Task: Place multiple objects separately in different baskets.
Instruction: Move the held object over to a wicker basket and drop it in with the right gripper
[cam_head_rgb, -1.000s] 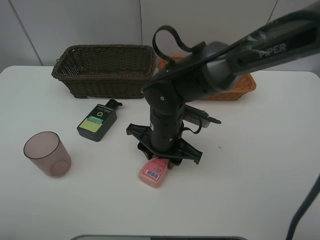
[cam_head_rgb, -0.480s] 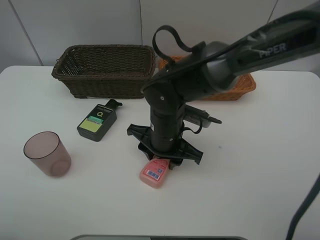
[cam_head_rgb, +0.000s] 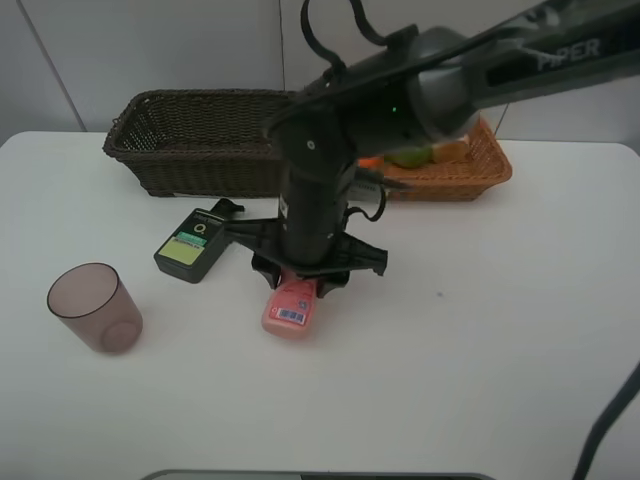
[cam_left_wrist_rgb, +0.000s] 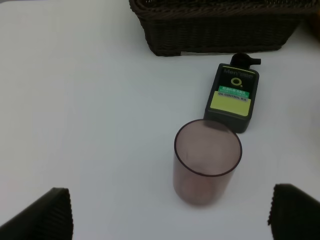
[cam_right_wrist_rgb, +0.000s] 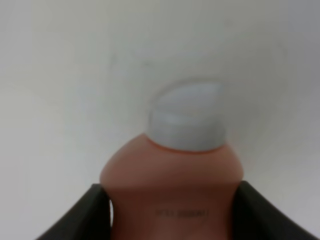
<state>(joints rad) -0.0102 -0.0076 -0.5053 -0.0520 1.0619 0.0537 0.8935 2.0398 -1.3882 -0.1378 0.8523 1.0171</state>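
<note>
The right gripper (cam_head_rgb: 300, 282) is closed on the body of the pink plastic bottle with the white cap (cam_head_rgb: 290, 308), near the centre of the white table (cam_head_rgb: 480, 350). Whether the bottle is clear of the table cannot be told. Fruit is seen in the light orange-tan shallow wicker basket (cam_head_rgb: 485, 172), so the dark brown deep wicker basket (cam_head_rgb: 210, 160), at 11 o'clock from the bottle, is judged the target. The bottle should be raised above that basket's rim before crossing. The left gripper (cam_left_wrist_rgb: 172, 212) is spread wide and holds nothing.

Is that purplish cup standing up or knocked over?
Upright. The cup stands on its base with its round open rim facing up.
</note>
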